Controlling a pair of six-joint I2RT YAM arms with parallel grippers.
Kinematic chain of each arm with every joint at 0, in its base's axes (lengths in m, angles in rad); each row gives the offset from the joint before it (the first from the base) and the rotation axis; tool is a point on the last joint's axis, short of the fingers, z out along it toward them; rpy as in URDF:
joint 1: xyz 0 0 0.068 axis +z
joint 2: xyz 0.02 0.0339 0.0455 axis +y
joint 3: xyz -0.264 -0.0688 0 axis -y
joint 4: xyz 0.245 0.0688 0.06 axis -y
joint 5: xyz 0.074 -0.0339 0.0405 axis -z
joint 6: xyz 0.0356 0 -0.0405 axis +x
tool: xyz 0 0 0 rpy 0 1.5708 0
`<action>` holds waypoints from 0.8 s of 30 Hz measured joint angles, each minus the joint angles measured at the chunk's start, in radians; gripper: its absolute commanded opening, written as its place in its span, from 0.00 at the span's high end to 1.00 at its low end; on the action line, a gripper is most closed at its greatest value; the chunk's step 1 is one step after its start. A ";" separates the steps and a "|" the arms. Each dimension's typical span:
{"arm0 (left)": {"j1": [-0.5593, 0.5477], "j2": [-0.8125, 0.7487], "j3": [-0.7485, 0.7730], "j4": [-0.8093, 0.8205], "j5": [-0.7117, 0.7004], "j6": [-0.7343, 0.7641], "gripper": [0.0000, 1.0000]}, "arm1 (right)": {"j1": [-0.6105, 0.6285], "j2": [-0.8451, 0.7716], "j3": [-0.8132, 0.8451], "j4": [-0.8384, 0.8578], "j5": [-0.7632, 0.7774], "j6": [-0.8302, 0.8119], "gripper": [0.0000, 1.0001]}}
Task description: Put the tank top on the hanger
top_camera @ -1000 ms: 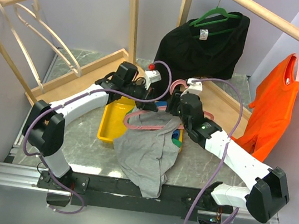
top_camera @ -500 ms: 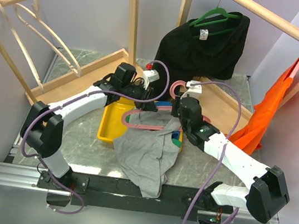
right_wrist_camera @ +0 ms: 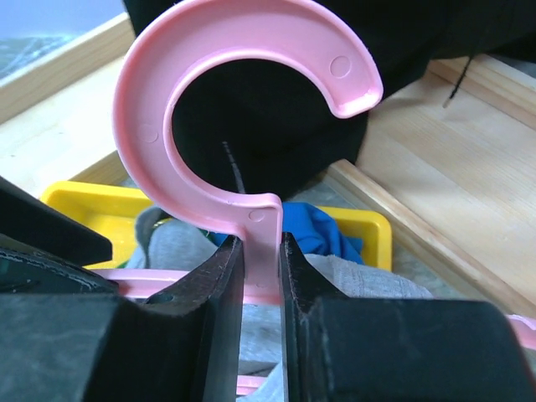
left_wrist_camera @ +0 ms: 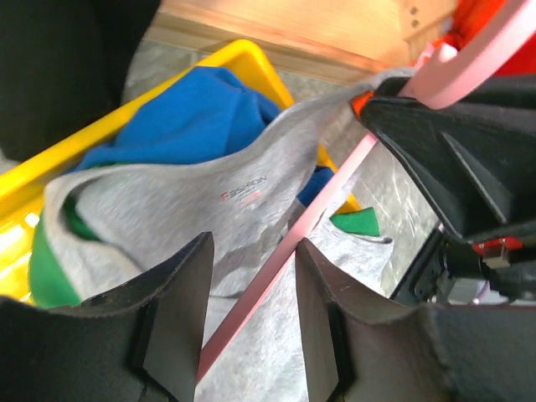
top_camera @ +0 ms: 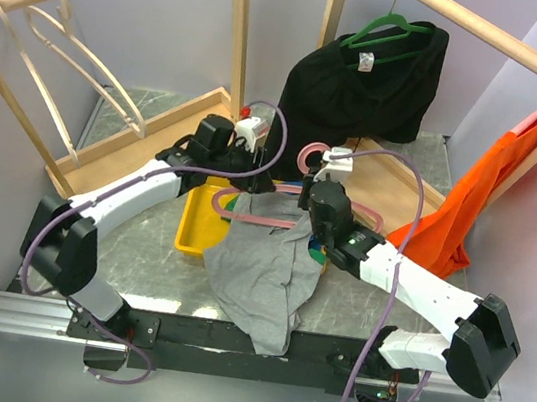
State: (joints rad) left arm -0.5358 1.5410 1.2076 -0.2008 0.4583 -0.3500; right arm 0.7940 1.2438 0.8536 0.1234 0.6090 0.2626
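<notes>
The light-grey tank top [top_camera: 263, 271] hangs from the pink hanger [top_camera: 255, 221] and trails down over the table's near edge. My right gripper [top_camera: 316, 193] is shut on the hanger's neck [right_wrist_camera: 261, 243], just below its curved hook [right_wrist_camera: 167, 92]. My left gripper [top_camera: 249, 180] is open. In the left wrist view the hanger's pink bar [left_wrist_camera: 327, 205] runs between its fingers [left_wrist_camera: 180, 310] without being clamped, over the tank top's grey fabric [left_wrist_camera: 209, 201]. The tank top's neckline is draped around the hanger bar.
A yellow bin [top_camera: 197, 219] under the hanger holds a blue garment [left_wrist_camera: 193, 117] and green cloth. A black garment on a green hanger [top_camera: 368, 74] hangs at the back. An orange tank top [top_camera: 459, 214] hangs at right. Cream hangers [top_camera: 69, 50] hang at left. Wooden posts stand behind.
My left gripper has moved leftward and a little farther back. The orange tank top's hem has swung a little toward the middle.
</notes>
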 measured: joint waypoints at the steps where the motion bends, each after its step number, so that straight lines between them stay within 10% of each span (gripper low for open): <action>1: 0.000 -0.014 -0.005 -0.012 -0.024 -0.014 0.53 | 0.005 0.000 0.000 0.006 0.000 -0.001 1.00; 24: 0.143 -0.084 -0.146 0.029 -0.091 -0.138 0.41 | 0.029 0.000 -0.050 0.009 0.085 -0.054 1.00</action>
State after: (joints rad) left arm -0.3927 1.4567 1.0615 -0.1722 0.3676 -0.4877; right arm 0.8227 1.2434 0.8032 0.1326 0.6937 0.2089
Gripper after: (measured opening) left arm 0.611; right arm 0.246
